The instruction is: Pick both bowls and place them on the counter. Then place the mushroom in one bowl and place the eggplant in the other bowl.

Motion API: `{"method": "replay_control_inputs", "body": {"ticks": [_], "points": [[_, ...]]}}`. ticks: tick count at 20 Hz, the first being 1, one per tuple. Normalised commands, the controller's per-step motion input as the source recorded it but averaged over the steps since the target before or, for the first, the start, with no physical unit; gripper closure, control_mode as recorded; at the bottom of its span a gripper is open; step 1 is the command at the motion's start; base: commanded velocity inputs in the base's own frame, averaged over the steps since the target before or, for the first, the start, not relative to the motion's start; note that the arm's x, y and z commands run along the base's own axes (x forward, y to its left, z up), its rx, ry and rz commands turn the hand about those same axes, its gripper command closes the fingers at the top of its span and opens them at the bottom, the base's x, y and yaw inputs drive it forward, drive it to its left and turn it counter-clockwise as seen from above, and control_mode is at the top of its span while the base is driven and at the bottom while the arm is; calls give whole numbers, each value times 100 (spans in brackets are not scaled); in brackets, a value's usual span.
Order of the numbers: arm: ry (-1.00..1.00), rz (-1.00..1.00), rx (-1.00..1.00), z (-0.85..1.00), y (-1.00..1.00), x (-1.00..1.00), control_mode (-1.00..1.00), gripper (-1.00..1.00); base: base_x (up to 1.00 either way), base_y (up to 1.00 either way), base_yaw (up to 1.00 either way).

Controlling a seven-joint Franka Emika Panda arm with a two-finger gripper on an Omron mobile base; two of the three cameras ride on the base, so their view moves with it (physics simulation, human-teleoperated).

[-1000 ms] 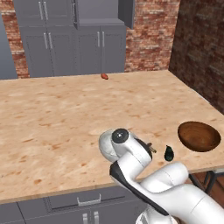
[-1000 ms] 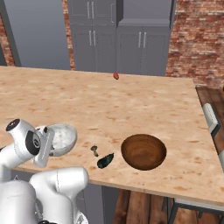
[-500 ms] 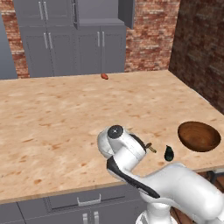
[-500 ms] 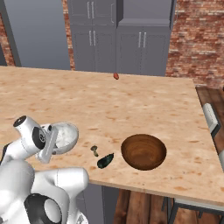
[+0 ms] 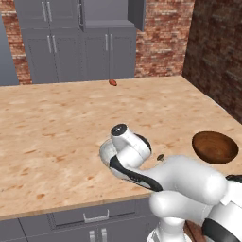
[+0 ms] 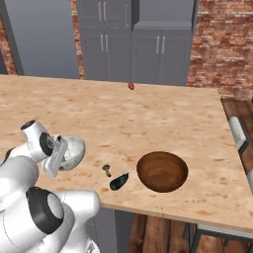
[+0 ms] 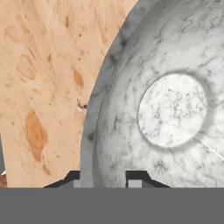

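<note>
The grey-white stone bowl sits on the tan counter near its front edge, also seen as bowl and bowl beside my wrist. My gripper stands astride its rim with one tip on each side; I cannot tell whether the tips still press it. The brown wood bowl rests on the counter to the right. The blackish eggplant lies between the two bowls. Beside it lies the tiny brownish mushroom.
Grey cabinets and a brick wall stand behind the counter. The counter's right edge runs just past the wood bowl. My own elbow bulks over the front edge and covers part of the counter there.
My arm's elbow has swung up and forward over the counter's front edge, covering the eggplant in the left base view. The stone bowl has shifted a little to the left and back.
</note>
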Motion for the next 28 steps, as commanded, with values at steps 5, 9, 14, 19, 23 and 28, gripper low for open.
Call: {"method": "replay_control_inputs", "body": {"ticks": [5, 9, 14, 19, 23, 28], "points": [[-8, 0, 5, 21, -28, -26, -100, -100, 0, 0, 0], [-7, -6, 5, 37, -31, -36, -100, -100, 0, 0, 0], [-4, -13, 5, 25, -48, -20, -100, -100, 0, 0, 0], [-4, -27, 8, 4, -58, -9, -100, -100, 0, 0, 0], [-5, -39, 10, 3, -47, -1, -100, -100, 0, 0, 0], [-3, -37, 8, 0, -39, 0, -100, -100, 0, 0, 0]]}}
